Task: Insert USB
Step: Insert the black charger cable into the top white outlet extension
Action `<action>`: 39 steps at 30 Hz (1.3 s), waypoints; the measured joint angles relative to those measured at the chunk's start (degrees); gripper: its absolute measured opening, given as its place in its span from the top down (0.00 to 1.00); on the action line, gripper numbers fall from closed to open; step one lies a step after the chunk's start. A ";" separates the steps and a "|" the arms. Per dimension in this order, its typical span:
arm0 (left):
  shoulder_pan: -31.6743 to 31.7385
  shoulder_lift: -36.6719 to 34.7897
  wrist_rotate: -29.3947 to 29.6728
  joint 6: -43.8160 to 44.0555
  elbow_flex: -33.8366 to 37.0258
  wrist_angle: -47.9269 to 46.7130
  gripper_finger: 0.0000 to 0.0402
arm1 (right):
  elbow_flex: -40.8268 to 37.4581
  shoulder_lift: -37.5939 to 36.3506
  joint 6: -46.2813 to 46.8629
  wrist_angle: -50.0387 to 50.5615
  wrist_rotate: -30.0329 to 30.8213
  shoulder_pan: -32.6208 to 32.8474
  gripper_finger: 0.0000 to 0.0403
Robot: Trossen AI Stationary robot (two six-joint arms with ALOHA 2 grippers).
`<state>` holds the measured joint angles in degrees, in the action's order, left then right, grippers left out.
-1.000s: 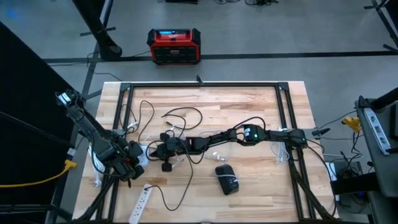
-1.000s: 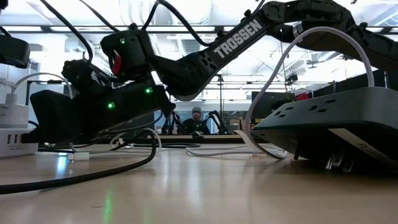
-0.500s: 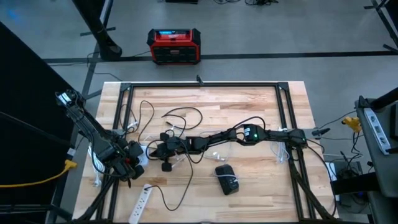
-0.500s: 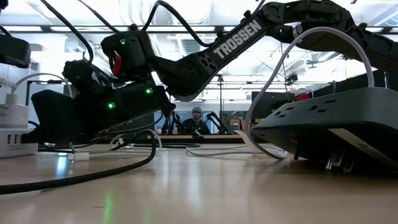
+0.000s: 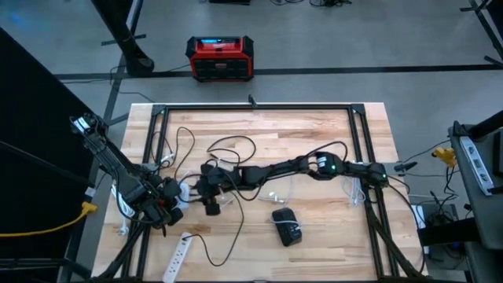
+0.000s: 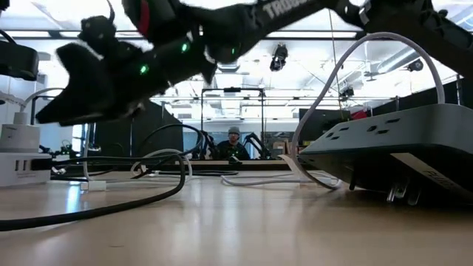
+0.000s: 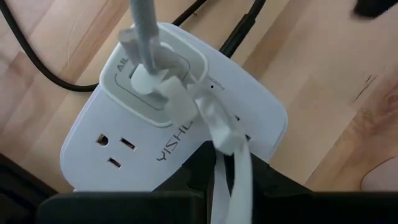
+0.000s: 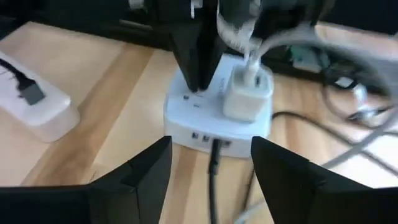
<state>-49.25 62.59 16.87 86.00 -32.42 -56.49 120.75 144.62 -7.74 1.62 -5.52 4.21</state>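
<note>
A white outlet hub (image 7: 180, 124) lies flat on the wooden table at its left (image 5: 180, 192), with a white charger (image 8: 247, 93) plugged into its top. A black USB cable (image 8: 213, 168) sticks into a port on the hub's side face, toward my right gripper. My right gripper (image 8: 210, 144) stands open just off that face, fingers either side of the cable and touching nothing (image 5: 207, 187). My left gripper (image 7: 233, 171) is shut on top of the hub (image 5: 170, 196). My left gripper comes from above, and its shut fingers (image 8: 196, 68) point down onto the hub's top face (image 8: 189, 99) beside the charger. The hub lies flat on the table under them. A white cable (image 7: 219, 127) runs over the fingers; I cannot tell whether it is pinched.
Loose black and white cables (image 5: 228, 145) lie around the hub. A black power strip (image 5: 287, 226) sits near the table's middle front (image 6: 392, 144), and a white power strip (image 5: 178, 254) at the front left. A person (image 6: 233, 140) shows in the room behind.
My right gripper has opened and let go of the black USB cable, whose end stays in the hub. It has risen from the table, clearly higher in the low view. My left gripper has stayed on the hub.
</note>
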 joint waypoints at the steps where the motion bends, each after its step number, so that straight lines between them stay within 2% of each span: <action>1: 0.02 0.00 -0.05 0.00 0.00 -0.01 0.93 | -0.11 -1.19 -0.99 3.20 0.14 -0.04 0.49; 7: -0.01 -0.05 0.04 0.00 0.00 -0.07 0.93 | -0.11 -8.47 -6.82 15.95 0.76 -0.68 0.50; 10: -0.01 -0.27 0.30 0.02 0.01 -0.07 0.93 | -0.13 -12.19 -9.12 26.21 1.31 -1.31 0.53; 14: -0.01 -0.61 1.05 0.02 0.09 -0.25 0.93 | -0.18 -16.98 -9.30 43.10 2.72 -2.69 0.56; 20: -0.01 -0.75 1.80 0.02 0.11 -0.30 0.93 | -0.73 -20.93 -3.00 74.65 2.51 -3.16 0.61; 23: -0.01 -0.76 3.13 0.02 0.11 -0.39 0.93 | -2.28 -21.56 0.79 87.33 2.20 -2.01 0.64; 26: -0.01 -0.76 3.64 0.00 0.11 -0.38 0.93 | -7.17 -23.64 2.00 87.23 0.84 0.17 0.66; 29: -0.07 -0.76 3.66 0.00 0.11 -0.41 0.93 | -12.98 -25.97 -0.56 88.64 -4.86 2.95 0.67; 39: -0.03 -1.24 3.36 -0.68 0.00 -0.61 0.93 | -29.64 -30.90 8.18 87.61 -4.41 9.64 0.73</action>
<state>-49.28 61.34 20.23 85.32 -32.43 -57.10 91.11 113.72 0.44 89.23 -9.93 13.85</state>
